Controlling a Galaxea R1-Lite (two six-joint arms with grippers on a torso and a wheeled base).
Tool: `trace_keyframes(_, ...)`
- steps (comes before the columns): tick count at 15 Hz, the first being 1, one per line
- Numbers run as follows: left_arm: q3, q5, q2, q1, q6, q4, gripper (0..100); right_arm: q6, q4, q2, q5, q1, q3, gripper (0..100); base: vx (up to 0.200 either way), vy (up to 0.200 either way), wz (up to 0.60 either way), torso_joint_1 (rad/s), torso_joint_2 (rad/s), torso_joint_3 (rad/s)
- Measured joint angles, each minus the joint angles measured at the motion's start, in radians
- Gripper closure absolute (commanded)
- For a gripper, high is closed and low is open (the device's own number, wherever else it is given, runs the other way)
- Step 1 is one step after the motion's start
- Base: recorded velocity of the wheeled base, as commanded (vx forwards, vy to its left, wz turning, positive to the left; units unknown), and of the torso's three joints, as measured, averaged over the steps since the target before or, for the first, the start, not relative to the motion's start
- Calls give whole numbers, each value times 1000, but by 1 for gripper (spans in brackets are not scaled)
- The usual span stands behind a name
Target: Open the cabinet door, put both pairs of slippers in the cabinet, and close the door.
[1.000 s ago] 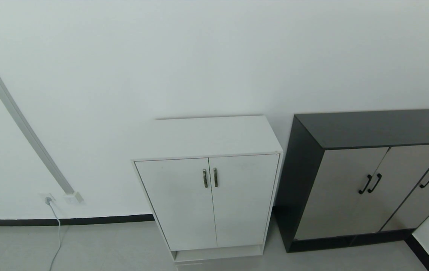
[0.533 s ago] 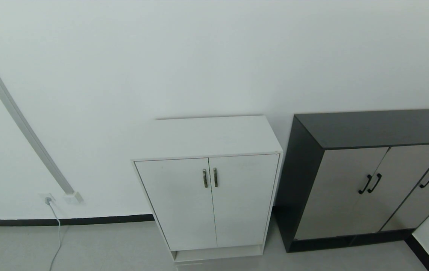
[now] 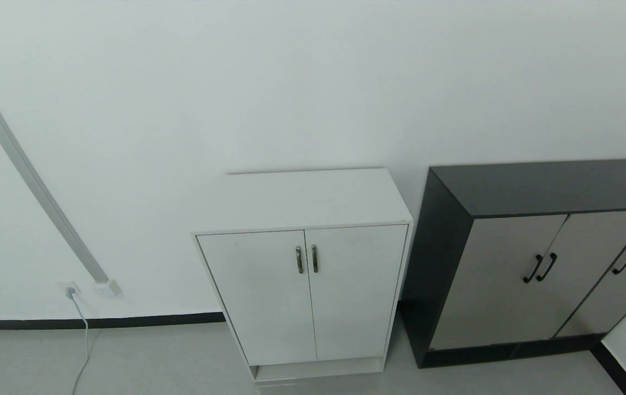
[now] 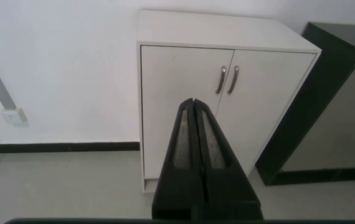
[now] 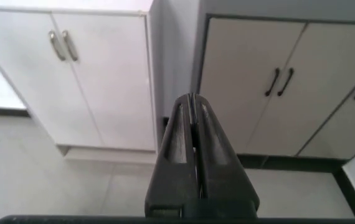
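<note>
A white two-door cabinet (image 3: 302, 274) stands against the wall with both doors closed and two metal handles (image 3: 306, 259) at its middle. It shows as well in the left wrist view, white cabinet (image 4: 227, 93), and the right wrist view, white cabinet (image 5: 84, 68). My left gripper (image 4: 193, 102) is shut with nothing in it, held some way in front of the cabinet's doors. My right gripper (image 5: 192, 98) is shut and empty too, facing the seam between the white cabinet and the dark one.
A black cabinet with grey doors (image 3: 543, 258) stands right beside the white one. A slanted cable duct (image 3: 22, 159) runs down the wall to a socket (image 3: 69, 289) with a cord at the left. Grey floor (image 3: 142, 362) lies in front.
</note>
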Motion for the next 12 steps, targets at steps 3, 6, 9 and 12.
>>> trace_keyframes(3,0,0,0,0,1,0,100,45,-1,-8,-33,-1,0,100,0,0,0,0,0,0)
trace_keyframes(6,0,0,0,0,2,0,100,71,-8,-10,-80,-1,0,100,0,0,0,0,0,0)
trace_keyframes(9,0,0,0,0,3,0,100,68,-9,-11,-80,-1,0,100,0,0,0,0,0,0)
trace_keyframes(12,0,0,0,0,3,0,100,62,-8,-11,-77,-1,0,100,0,0,0,0,0,0)
